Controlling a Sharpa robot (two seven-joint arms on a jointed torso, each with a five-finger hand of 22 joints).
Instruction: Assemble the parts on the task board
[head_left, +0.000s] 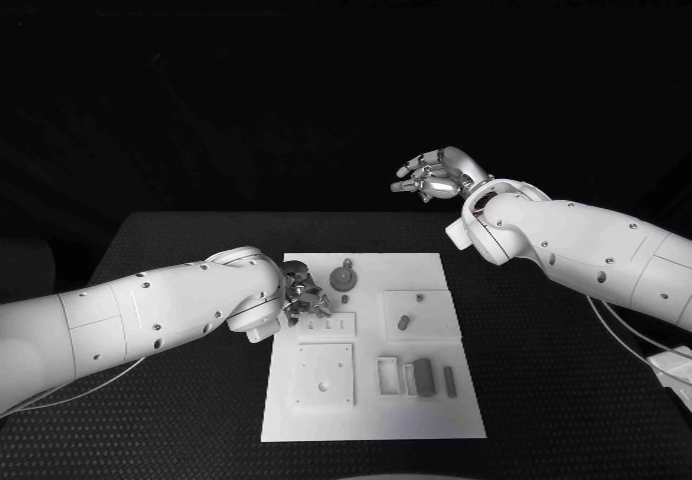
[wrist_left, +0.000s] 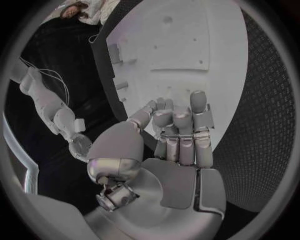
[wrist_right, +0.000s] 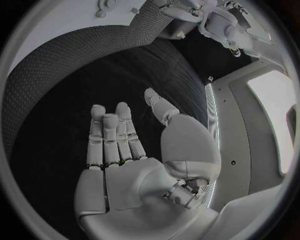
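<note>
White task board (head_left: 433, 415) lay mid-table, grey parts (head_left: 418, 376) slotted near its right edge. Left hand (head_left: 300, 295) hovered over the board's left edge, fingers closed, probably holding a small part. Right hand (head_left: 437, 175) raised beyond the table's far edge, empty, fingers apart, likely kept clear.

A flat white rectangular task board (head_left: 433, 420) lies in the middle of the black table. Small grey parts lie on it: a round disc-shaped piece (head_left: 343, 277) near its far edge, a short peg (head_left: 404, 322) mid-board, and upright blocks (head_left: 420, 377) toward its right side.

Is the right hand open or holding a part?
Open: the right hand has its fingers stretched out, nothing in the palm, raised beyond the task board.
</note>
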